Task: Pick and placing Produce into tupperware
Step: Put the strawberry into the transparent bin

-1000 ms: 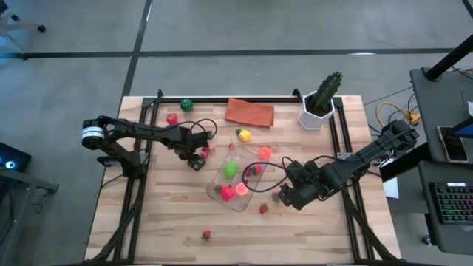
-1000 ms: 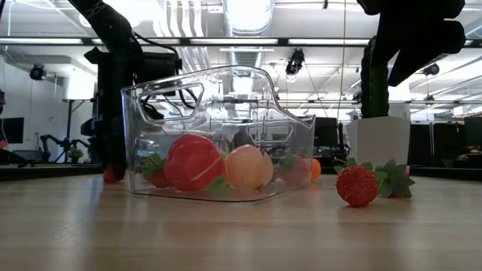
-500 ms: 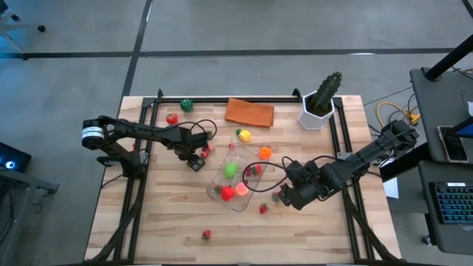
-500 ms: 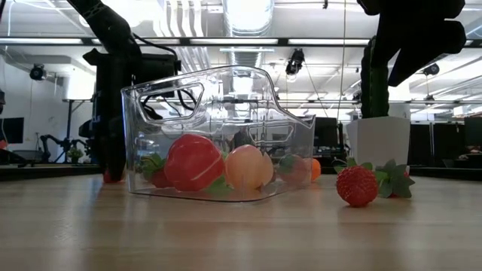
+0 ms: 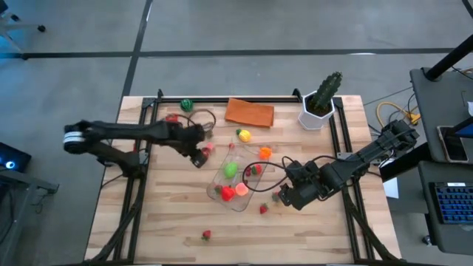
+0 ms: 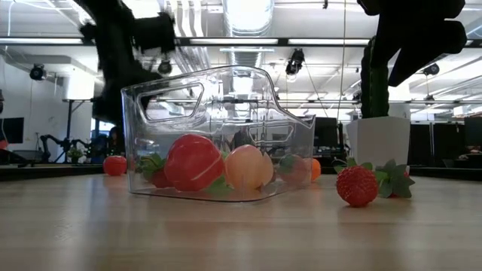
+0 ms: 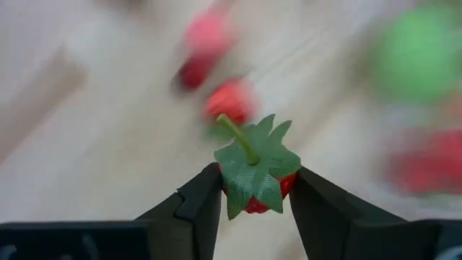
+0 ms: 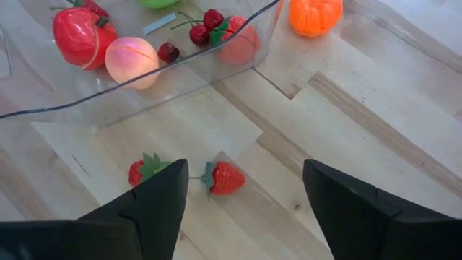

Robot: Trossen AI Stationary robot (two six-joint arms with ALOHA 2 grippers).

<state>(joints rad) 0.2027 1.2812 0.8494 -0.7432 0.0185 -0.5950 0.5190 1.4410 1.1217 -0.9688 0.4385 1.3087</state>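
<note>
Gripping a strawberry [image 7: 254, 189] in my left tool [image 7: 253, 195] beside the container [image 5: 238, 179], I keep my right tool [image 8: 242, 198] spread above two strawberries near the surface's middle.

From above I see bare table [image 5: 162, 214] at the near left. The tupperware [image 5: 238, 174] fills the middle, loose strawberries [image 8: 225, 178] lie just beside its right side, and the cactus [image 5: 323, 97] and orange cloth [image 5: 249, 112] block the far edge, I think.
</note>
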